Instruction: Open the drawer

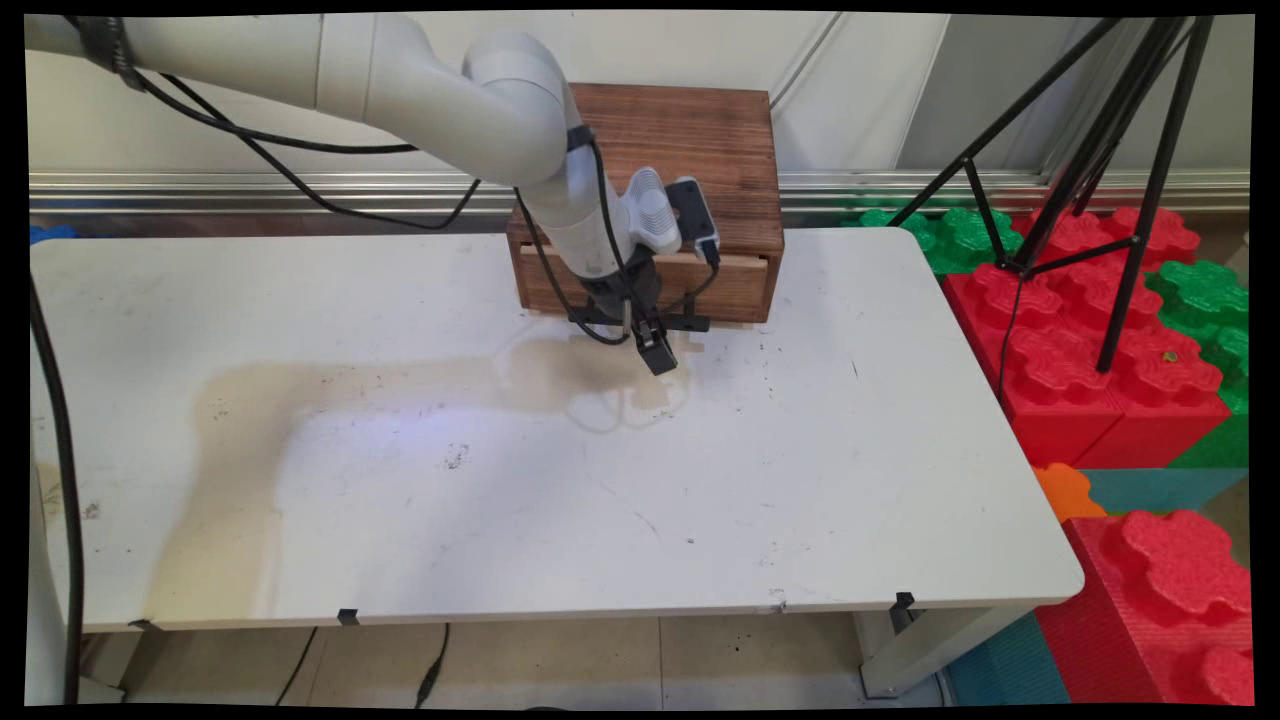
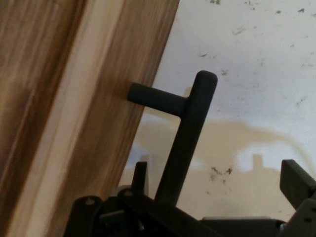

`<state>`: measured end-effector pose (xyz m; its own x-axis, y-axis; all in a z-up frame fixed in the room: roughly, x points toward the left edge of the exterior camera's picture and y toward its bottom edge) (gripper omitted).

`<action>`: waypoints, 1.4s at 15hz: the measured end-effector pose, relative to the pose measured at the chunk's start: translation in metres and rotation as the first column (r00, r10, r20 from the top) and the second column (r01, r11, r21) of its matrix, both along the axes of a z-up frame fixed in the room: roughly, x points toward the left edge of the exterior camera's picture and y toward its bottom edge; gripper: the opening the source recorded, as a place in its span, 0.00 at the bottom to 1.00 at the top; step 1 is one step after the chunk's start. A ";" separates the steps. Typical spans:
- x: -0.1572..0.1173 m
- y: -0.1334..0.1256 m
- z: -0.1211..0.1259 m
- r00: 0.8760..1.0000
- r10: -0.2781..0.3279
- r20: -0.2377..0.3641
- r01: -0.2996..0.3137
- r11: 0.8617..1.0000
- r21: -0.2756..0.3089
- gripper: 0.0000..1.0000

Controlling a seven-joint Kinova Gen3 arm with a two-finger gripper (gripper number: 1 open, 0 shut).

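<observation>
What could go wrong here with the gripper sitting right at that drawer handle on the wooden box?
The gripper is open around the black handle of the wooden box. The bar looks off-centre between the fingers, nearer one than the other, so closing might nudge it sideways or grip poorly. The box stands loose on the table, so a pull could drag the whole box rather than its drawer. The hanging cables by the handle could snag on it.

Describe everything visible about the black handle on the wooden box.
The black handle is a matte bar of round section, held off the box's front by a short post that meets the wood. It sits low on the wooden box, below a pale seam, facing the table's near side. In the hand view the bar runs between the fingers of the gripper, which stand apart on either side; no contact is visible.
</observation>
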<state>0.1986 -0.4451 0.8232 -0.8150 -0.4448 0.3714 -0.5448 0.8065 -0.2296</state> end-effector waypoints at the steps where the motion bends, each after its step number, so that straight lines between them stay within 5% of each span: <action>1: -0.001 0.000 -0.003 1.000 0.004 0.000 -0.004 1.000 0.005 1.00; 21: -0.014 0.049 -0.022 0.999 0.041 -0.012 -0.040 0.996 0.079 1.00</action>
